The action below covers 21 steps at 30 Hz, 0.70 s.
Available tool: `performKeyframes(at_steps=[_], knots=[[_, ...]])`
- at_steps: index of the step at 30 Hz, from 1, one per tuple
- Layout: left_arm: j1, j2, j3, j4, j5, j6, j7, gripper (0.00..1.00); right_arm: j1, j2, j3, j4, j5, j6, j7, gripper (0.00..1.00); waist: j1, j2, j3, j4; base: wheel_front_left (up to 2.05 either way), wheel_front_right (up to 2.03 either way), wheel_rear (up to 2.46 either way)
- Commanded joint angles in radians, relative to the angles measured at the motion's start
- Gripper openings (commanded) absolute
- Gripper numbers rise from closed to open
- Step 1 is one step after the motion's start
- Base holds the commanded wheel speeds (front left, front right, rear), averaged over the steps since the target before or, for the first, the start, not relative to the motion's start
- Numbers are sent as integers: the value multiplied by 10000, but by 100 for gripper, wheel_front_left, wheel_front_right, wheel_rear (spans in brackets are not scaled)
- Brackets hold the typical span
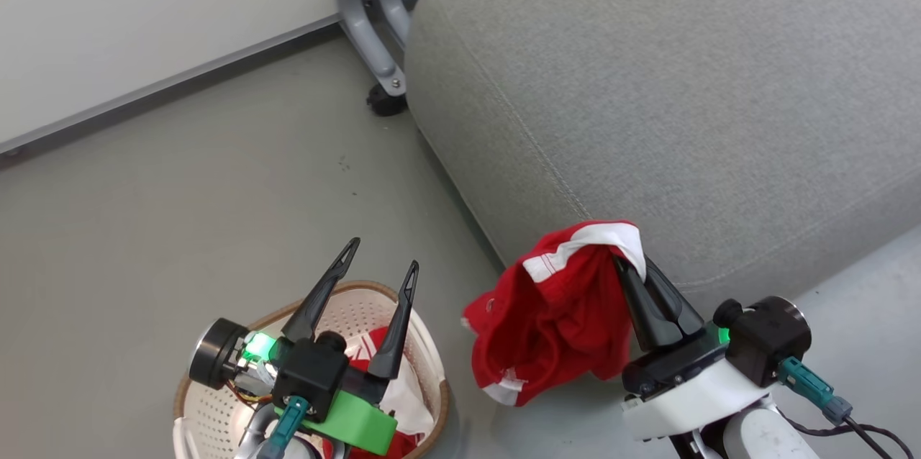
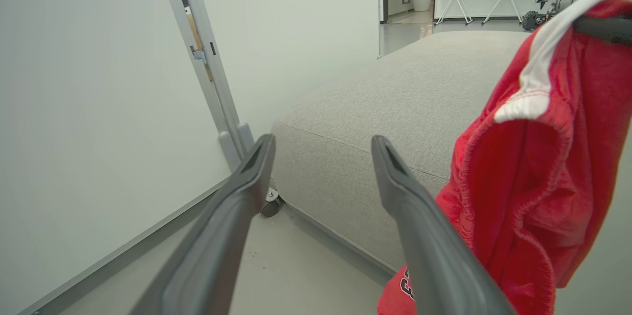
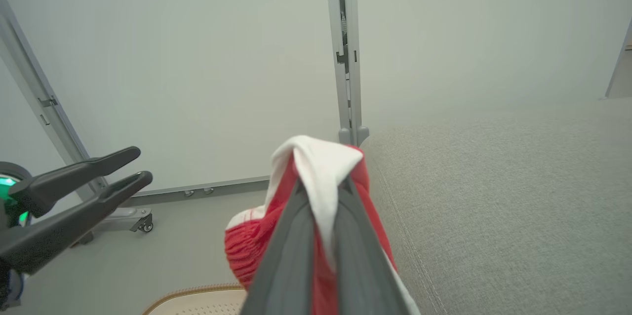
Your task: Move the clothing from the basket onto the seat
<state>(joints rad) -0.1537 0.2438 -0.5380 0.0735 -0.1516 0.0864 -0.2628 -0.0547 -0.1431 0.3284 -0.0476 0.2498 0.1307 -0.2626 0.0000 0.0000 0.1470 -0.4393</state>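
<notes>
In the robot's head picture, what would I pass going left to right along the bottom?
Open left gripper → hanging red clothing → right gripper, shut on it.

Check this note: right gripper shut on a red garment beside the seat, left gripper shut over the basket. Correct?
No: the left gripper is open, fingers spread over the basket, as the head view shows. The right gripper is shut on the red garment beside the seat.

Open room over the seat (image 1: 683, 85); frame leg (image 1: 357, 31) beside it.
</notes>
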Motion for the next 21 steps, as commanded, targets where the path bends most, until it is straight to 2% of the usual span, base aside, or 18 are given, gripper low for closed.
performKeyframes(at_steps=[1, 6, 13, 17, 21], knots=[[135, 158, 64, -12, 157, -69, -20, 100, 171, 3, -70, -56, -86, 1, -34, 0, 0, 0, 289, -402, 0, 0, 0], [87, 214, 97, -38, 344, -177, -18, 100, 303, 66, -387, -43, -170, 1, -34, 0, 0, 0, 588, -515, 0, 0, 0], [-388, 230, 92, -18, 662, -298, -17, 100, -412, 238, -1383, -275, -139, 1, -34, 0, 0, 0, 1457, -233, 0, 0, 0], [-740, 289, 89, -20, 625, -483, -17, 100, -1407, 77, -2268, -388, -414, -4, -34, 0, 0, 0, 2225, 26, 0, 0, 0], [-1194, 505, 96, -69, 799, -614, 14, 100, -2959, -411, -3205, -415, -322, -6, -34, 0, 0, 0, 3146, 283, 0, 0, 0]])
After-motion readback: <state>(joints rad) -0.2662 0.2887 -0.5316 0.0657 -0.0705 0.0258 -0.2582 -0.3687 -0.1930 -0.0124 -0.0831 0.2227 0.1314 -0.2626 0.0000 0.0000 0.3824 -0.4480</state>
